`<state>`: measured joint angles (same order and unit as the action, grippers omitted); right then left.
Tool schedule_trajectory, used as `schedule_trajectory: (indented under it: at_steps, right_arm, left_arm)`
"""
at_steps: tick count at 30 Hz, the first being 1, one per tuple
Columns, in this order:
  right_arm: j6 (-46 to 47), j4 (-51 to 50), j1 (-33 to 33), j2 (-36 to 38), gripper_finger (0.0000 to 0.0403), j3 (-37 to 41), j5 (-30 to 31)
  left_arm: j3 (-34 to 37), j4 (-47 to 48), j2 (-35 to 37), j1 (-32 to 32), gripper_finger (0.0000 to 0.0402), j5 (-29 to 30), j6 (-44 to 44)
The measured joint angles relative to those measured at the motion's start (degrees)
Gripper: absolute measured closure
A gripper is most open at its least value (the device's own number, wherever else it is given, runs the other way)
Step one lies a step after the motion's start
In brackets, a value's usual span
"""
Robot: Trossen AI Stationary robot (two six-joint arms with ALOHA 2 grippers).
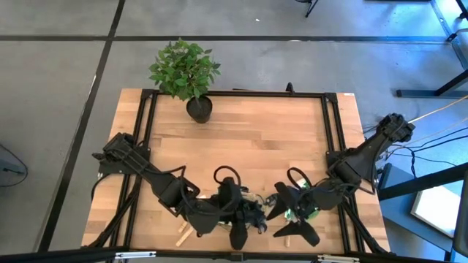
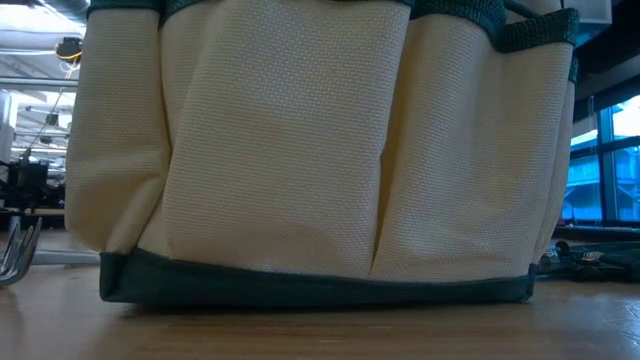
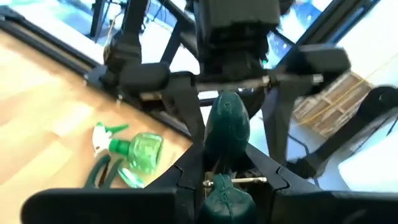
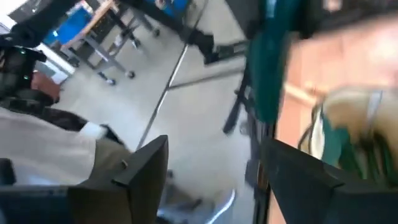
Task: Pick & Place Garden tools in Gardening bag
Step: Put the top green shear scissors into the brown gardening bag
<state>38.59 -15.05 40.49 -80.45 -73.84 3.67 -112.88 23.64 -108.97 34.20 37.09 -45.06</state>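
From where I stand, both arms are crowded over the table's 6 o'clock edge. The left gripper (image 3: 227, 186) is pinched narrow on a dark green-handled tool (image 3: 227, 124), pruners by the look of it. The right gripper (image 4: 211, 162) stands wide with nothing between its fingers. The gardening bag (image 2: 300, 150) sits at that same 6 o'clock edge. The low view is filled by its cream woven wall and dark green base band, while the overhead view hides it almost wholly beneath the arms. I'd judge the bag soft and light, apt to sag or slide if nudged, so tools should drop straight through its open top. The pruners look stiff and fairly heavy for their size, with smooth, rounded handles. A grip low on the handles near the pivot pin seems surest. The left wrist view best shows the spray bottle (image 3: 140, 152) lying on its side on the wood; being light, round plastic, it is best taken at the neck. Overhead alone shows the potted plant (image 1: 186, 73) near 11 o'clock and a wooden handle (image 1: 183, 235) at 7 o'clock.
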Motion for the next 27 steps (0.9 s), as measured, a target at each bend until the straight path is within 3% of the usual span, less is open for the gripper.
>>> schedule_trajectory:
  at_steps: [4, 10, 13, 17, 22, 27]
  right_arm:
    - [2.51, -7.7, 0.0, 0.01, 0.0141, 0.0, -3.96]
    - [1.72, -16.64, 0.13, 0.03, 0.014, 0.01, -0.8]
    - [-2.6, -15.17, 0.17, 0.03, 0.014, 1.26, -1.54]
    - [-9.14, -7.79, 0.17, 0.07, 0.0144, 5.88, -9.21]
    - [-6.08, -5.05, 0.27, -0.21, 0.0146, 11.36, -9.88]
    - [-3.12, -3.64, 0.52, -0.21, 0.0146, 12.02, -9.87]
  left_arm:
    - [0.04, 2.88, -2.52, 0.0, 0.034, -3.52, -2.68]
    - [0.04, 3.52, -5.5, -0.62, 0.034, -4.82, -3.27]
    - [0.04, 5.16, -6.2, -0.68, 0.034, -4.93, -3.27]
    - [0.02, 7.61, -6.2, -0.72, 0.034, -4.83, -3.7]
    - [0.02, 7.66, -5.92, -0.17, 0.034, -2.94, -3.74]
    - [0.02, 9.15, -5.92, 0.14, 0.034, -3.43, -3.73]
